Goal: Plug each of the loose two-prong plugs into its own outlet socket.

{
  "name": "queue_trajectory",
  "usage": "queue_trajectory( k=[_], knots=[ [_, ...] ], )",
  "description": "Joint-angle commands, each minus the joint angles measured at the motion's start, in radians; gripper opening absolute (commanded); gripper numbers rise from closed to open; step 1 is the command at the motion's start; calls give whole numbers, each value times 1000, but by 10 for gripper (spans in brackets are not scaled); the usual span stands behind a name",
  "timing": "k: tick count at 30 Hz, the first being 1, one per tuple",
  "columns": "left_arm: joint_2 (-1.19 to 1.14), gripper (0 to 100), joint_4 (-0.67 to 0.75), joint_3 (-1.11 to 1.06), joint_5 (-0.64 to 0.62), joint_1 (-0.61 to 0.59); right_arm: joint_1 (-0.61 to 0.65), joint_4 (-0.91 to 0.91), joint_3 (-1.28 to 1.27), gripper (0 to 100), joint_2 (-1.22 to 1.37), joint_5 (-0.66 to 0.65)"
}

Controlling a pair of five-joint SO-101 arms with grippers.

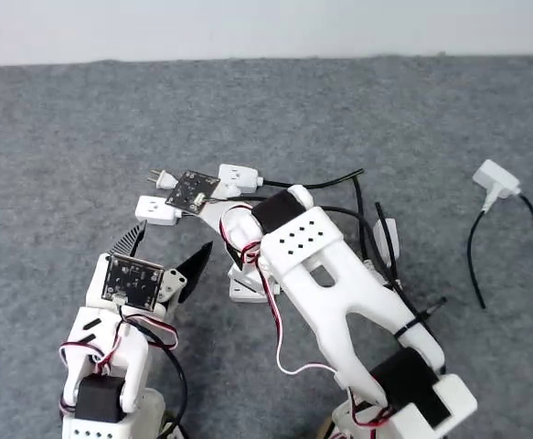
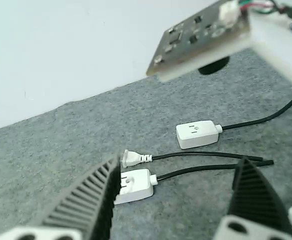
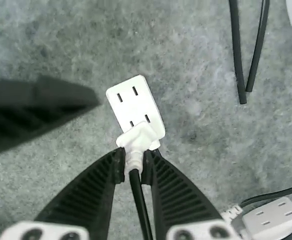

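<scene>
White plug is clamped in the right tool, pressed against the lower slots of an outlet on the grey worktop. Left tool is wide open and holds nothing. A loose plug lies just beside a socket ahead of it.

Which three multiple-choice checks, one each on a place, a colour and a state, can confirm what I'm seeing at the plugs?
1. The loose plug lies: A) plugged into a socket; B) on the grey mat beside an outlet socket; C) atop an arm.
2. Its cord is: A) red; B) white; C) black.
3. The right gripper is: A) shut on a white plug; B) open; C) shut on a socket.
Answers: 1 B, its prongs are bare on the mat; 2 C, the cord runs black from it; 3 A, its fingers pinch the plug at the outlet block.
</scene>
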State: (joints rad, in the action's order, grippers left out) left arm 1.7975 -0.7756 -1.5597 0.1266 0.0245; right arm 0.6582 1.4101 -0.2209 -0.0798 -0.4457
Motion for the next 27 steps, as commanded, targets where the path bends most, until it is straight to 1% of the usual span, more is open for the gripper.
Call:
queue_trajectory(
  k=[1, 9, 27],
  knots=[
    [2, 349, 31, 12, -11, -3, -4, -16, 49, 10, -10, 44],
    [2, 349, 31, 12, -11, -3, 7, -16, 49, 10, -13, 118],
    [2, 349, 31, 12, -11, -3, 2, -31, 46, 10, -4, 141]
  ],
)
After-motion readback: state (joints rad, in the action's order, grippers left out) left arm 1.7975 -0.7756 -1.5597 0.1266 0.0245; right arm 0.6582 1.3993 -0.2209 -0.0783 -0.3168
